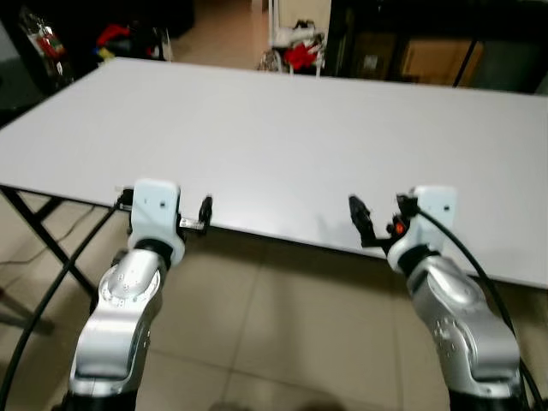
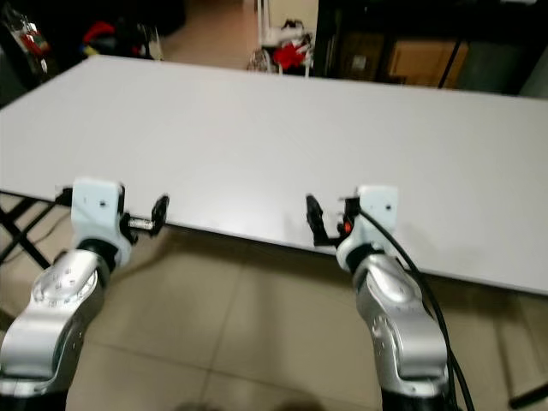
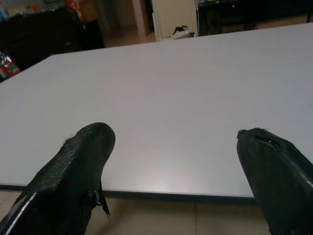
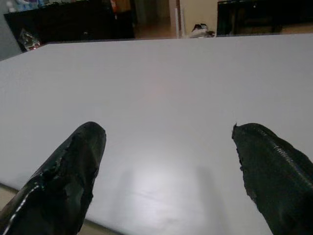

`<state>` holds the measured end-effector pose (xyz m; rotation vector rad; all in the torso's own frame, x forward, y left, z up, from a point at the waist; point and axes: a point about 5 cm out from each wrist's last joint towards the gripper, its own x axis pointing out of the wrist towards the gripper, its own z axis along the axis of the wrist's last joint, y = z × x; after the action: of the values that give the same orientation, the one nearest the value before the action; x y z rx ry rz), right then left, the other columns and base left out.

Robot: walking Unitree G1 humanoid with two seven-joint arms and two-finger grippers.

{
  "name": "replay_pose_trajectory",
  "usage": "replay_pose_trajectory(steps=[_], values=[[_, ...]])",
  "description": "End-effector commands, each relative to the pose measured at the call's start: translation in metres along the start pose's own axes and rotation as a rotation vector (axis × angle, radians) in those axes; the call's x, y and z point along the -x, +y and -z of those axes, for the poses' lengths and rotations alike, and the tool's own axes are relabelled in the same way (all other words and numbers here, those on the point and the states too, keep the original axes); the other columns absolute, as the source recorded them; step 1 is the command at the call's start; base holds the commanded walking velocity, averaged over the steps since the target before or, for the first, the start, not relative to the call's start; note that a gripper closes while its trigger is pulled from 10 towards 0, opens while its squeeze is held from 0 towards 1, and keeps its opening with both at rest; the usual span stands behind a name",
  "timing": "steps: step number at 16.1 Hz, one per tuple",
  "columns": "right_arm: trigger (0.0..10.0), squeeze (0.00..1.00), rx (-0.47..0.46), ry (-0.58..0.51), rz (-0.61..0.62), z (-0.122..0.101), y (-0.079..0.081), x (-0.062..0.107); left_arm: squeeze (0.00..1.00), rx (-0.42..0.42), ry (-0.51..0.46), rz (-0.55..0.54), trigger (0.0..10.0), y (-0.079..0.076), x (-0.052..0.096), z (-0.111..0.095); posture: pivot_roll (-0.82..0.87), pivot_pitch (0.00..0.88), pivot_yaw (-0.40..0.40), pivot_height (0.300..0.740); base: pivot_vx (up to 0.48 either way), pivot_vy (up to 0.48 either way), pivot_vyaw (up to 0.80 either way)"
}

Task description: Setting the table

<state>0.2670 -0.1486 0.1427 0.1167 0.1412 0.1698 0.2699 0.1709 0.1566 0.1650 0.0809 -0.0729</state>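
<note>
While both hover, left gripper (image 3: 171, 161), right gripper (image 4: 166, 161), spread, table (image 1: 300, 137)

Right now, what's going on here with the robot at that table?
The robot stands at the near edge of a large white table, both arms raised toward it. The left tool and the right tool are open and hold nothing, hovering at the table's near edge. For setting the table, nothing has been laid out yet on the part in view.

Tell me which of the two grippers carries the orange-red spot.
The right gripper: an orange-red spot shows beside its black jaws. The left gripper has none, only black and metal parts. Both are held open at the table edge.
</note>
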Motion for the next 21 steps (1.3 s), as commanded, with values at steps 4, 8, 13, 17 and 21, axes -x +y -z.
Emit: replay_pose_trajectory(steps=[4,8,13,17,21], values=[[10.0,0.00,0.006,-0.017,-0.081,-0.006,0.012,-0.006,0.00,-0.009,0.015,-0.027,10.0,0.006,0.002,0.003,0.13,0.000,0.024,0.740,0.000,0.350,0.80],[10.0,0.00,0.008,-0.019,-0.113,-0.006,0.015,-0.008,0.00,-0.013,0.011,-0.031,10.0,0.008,0.001,0.001,0.13,0.000,0.030,0.740,0.000,0.350,0.80],[10.0,0.00,0.005,-0.019,-0.136,-0.004,0.017,-0.008,0.00,-0.024,0.002,-0.025,10.0,0.009,0.000,-0.002,0.13,0.000,0.040,0.740,0.000,0.349,0.80],[10.0,0.00,0.001,-0.031,-0.127,-0.005,0.016,-0.008,0.00,0.016,-0.062,-0.039,10.0,0.011,-0.005,-0.013,0.12,0.000,0.059,0.740,0.000,0.168,0.80],[10.0,0.00,0.001,-0.037,-0.129,-0.006,0.015,-0.009,0.00,-0.010,-0.060,-0.039,10.0,0.010,-0.009,-0.014,0.12,0.000,0.059,0.740,0.000,-0.480,0.80]])
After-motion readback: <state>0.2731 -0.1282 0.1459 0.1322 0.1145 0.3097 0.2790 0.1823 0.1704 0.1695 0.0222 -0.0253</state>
